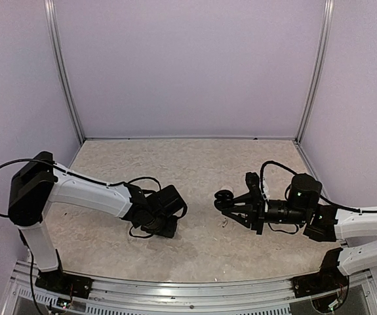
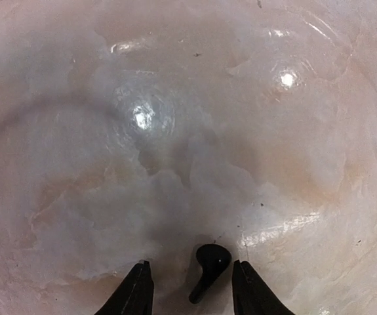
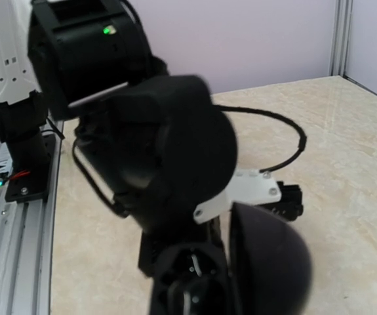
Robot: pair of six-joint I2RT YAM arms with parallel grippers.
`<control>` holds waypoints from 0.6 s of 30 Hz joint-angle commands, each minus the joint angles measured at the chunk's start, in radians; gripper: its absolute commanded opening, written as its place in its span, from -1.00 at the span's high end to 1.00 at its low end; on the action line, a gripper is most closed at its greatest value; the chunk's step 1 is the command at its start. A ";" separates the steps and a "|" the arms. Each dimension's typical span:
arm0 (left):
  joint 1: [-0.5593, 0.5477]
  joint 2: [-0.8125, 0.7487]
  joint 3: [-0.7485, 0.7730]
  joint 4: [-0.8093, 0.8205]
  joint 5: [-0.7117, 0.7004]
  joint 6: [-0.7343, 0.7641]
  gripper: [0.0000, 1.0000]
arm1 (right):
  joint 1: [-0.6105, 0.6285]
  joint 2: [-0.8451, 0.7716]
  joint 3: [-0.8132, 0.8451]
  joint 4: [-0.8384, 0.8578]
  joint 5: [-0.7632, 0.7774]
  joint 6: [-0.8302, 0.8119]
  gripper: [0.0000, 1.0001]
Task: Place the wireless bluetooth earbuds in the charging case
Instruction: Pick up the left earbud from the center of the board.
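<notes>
A glossy black earbud (image 2: 209,268) with a short stem lies on the table between the fingertips of my left gripper (image 2: 191,283), which is open around it without touching it. In the top view my left gripper (image 1: 157,226) points down at the table and hides the earbud. My right gripper (image 1: 223,203) holds the round black charging case (image 1: 225,195) above the table's middle. In the right wrist view the case stands open, its base (image 3: 191,283) beside its domed lid (image 3: 268,262). My right fingers are hidden behind it.
The left arm's black wrist (image 3: 165,144) fills the middle of the right wrist view, close to the case. A tiny dark thing (image 1: 226,223) lies on the beige table (image 1: 188,164) under the right gripper. Pale walls enclose the table on three sides.
</notes>
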 commanded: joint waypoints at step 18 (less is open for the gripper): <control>0.132 0.019 0.141 -0.170 0.180 0.295 0.14 | -0.010 -0.035 -0.007 -0.041 0.011 -0.019 1.00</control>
